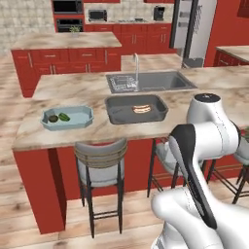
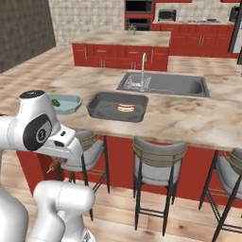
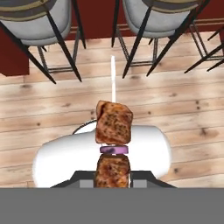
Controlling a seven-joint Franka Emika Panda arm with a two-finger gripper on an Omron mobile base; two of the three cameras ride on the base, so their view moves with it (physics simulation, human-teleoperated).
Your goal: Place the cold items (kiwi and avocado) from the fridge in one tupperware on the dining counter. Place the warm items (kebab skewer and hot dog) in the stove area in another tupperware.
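blue tupperware [image 1: 82,116]: kiwi [image 1: 52,118], avocado [image 1: 64,116] | grey tupperware [image 1: 116,115]: hot dog [image 1: 141,109]

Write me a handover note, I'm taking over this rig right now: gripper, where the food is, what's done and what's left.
Gripper: shut on the kebab skewer, held low in front of the stools, over the wood floor.
Blue tub on the dining counter: two items inside, apparently the kiwi and avocado. Cold items look done.
Grey tub beside it: hot dog already in.
Left: carry the skewer up and set it in the grey tub with the hot dog.
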